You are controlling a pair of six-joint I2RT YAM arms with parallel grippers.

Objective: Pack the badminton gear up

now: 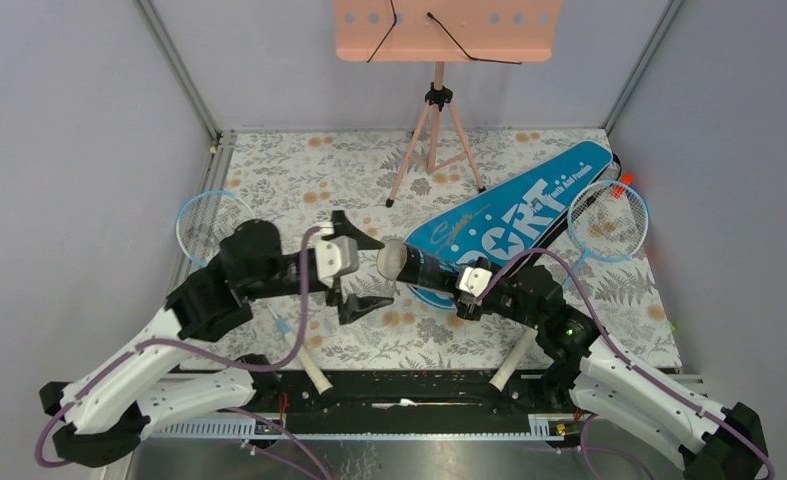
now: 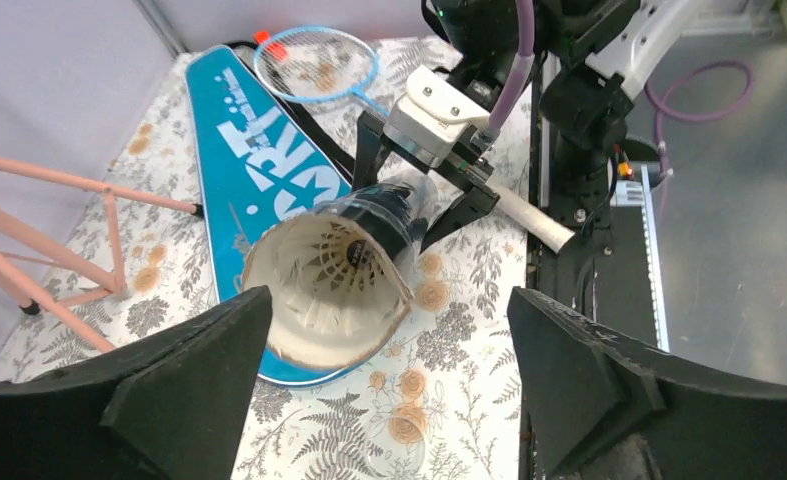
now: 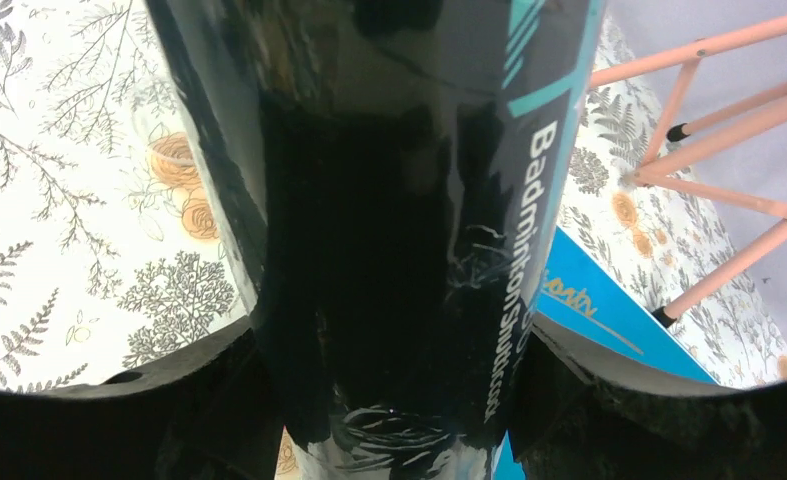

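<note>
The black tube (image 1: pixel 424 270) is held roughly level over the tablecloth (image 1: pixel 299 170), clamped near its far end by the right gripper (image 1: pixel 461 282). Its open mouth faces the left gripper (image 1: pixel 361 270), whose jaws stand wide apart and grip nothing. A white feather shuttlecock (image 2: pixel 341 268) sits inside the mouth.

Behind the tube the blue bag (image 1: pixel 519 210) lies diagonally, with one racket (image 1: pixel 609 222) beside its far end and the other racket (image 1: pixel 209 225) near the left edge. The cloth is white with grey ferns and orange flowers. A pink tripod stand (image 1: pixel 434 130) stands at the back. Plain grey walls (image 1: pixel 69 150) and metal corner posts (image 1: pixel 174 65) close the space in.
</note>
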